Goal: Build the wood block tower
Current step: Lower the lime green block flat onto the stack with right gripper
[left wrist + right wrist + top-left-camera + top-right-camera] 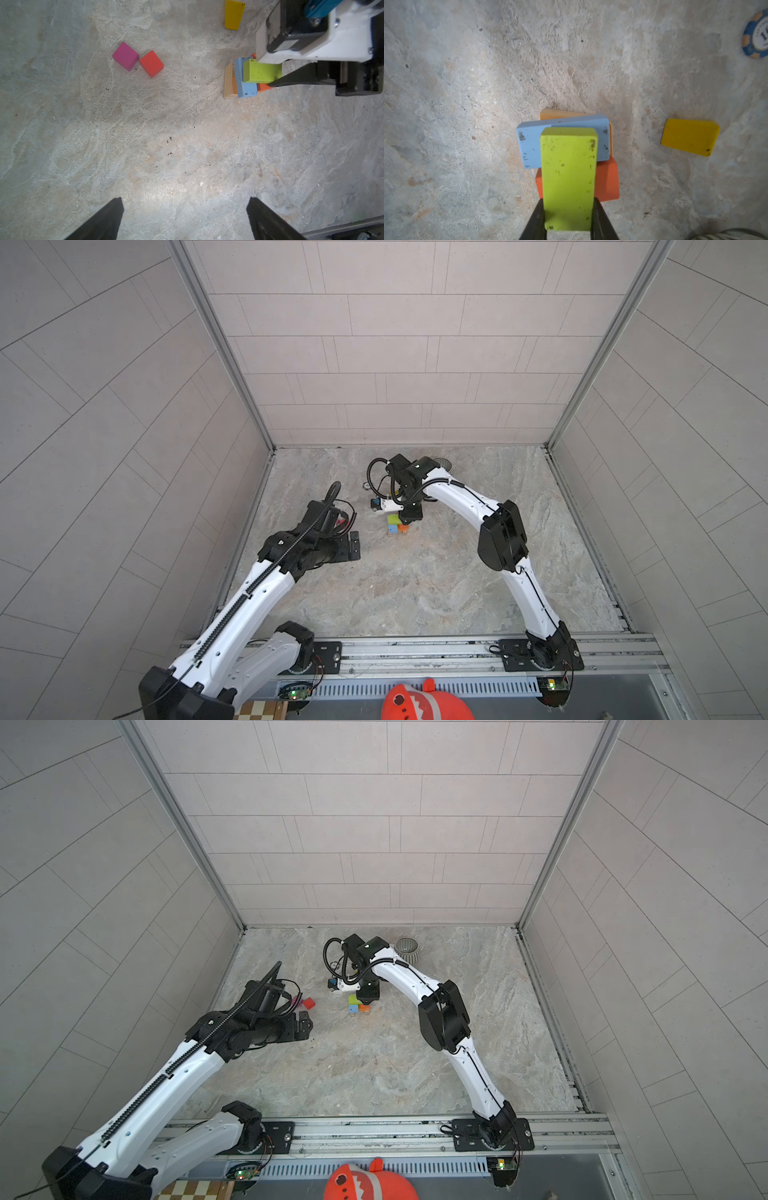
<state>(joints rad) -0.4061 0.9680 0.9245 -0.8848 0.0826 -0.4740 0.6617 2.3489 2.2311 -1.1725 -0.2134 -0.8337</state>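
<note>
Placing step, I judge: the right gripper (569,200) clamps one end of the green block (568,176), crosswise over the tower's (607,180) blue block (531,145). Next it needs a level, centred lowering and a gentle release. The left gripper (185,199) hangs spread and empty near the tower. A yellow block (690,137) lies beside the tower. Beyond it, the mug's (406,950) contents are unclear.

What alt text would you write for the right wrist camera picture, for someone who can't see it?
The right hand grips a green block over a blue block, an orange block and a tan block piled on a stone table. A yellow block lies apart.
</note>
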